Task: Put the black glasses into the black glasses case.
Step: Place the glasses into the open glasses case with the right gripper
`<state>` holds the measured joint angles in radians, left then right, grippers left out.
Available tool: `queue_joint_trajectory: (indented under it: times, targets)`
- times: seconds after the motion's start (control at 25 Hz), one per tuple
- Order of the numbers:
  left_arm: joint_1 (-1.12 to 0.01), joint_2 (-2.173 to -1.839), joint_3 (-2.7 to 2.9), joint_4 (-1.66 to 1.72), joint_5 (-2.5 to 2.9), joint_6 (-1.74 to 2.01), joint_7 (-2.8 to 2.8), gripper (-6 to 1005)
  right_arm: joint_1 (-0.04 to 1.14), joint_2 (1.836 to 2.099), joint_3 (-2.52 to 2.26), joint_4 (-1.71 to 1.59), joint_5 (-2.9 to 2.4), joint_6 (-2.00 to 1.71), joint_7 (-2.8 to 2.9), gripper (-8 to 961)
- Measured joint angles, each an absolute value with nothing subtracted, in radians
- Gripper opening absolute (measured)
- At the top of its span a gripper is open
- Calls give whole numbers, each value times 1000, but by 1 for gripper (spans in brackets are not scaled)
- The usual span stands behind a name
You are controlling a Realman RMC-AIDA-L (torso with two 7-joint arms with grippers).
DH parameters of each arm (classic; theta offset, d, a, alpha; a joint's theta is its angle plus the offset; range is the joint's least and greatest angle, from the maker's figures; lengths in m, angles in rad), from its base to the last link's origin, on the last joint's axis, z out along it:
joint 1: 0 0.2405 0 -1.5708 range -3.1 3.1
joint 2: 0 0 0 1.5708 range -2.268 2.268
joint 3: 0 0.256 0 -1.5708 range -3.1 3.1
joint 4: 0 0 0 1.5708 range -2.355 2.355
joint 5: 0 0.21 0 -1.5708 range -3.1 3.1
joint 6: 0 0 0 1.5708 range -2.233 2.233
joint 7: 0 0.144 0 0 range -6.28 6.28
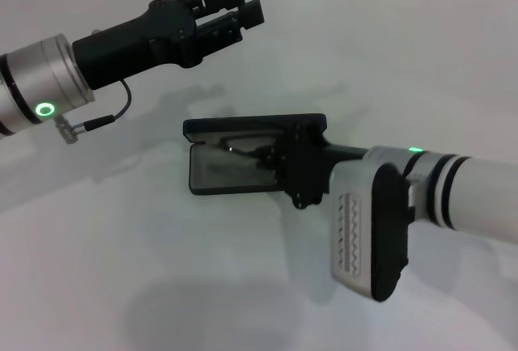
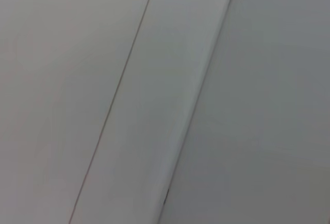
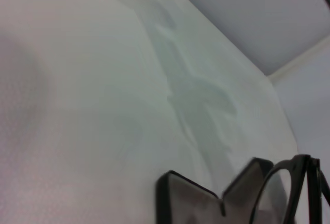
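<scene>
Item: case (image 1: 212, 167), open on the surface (image 1: 121, 270). I should lower the glasses (image 1: 243, 150) level into its tray and clear the raised lid before letting go.

Item: glasses, over the open case at the right gripper (image 1: 279, 161), seemingly pinched there; its fingers are nearly closed.

Item: left gripper (image 1: 231, 13), spread, empty, raised well apart behind the case.

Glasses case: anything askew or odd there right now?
Nothing stands out. The black glasses case lies open and flat on the table, lid up. The right pincer is over its open tray with the black glasses. The left pincer hangs raised, away from the case.
</scene>
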<state>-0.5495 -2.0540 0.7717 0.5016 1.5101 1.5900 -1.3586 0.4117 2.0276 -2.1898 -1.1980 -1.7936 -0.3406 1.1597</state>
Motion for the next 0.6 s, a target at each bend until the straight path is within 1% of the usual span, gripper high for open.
queue_joint_trajectory:
  times: [0.6]
  targets:
    - [-559, -2062, 774, 492, 1518, 1548, -1343, 539, 441, 2028, -2272, -1152, -1810, -225, 1163, 161]
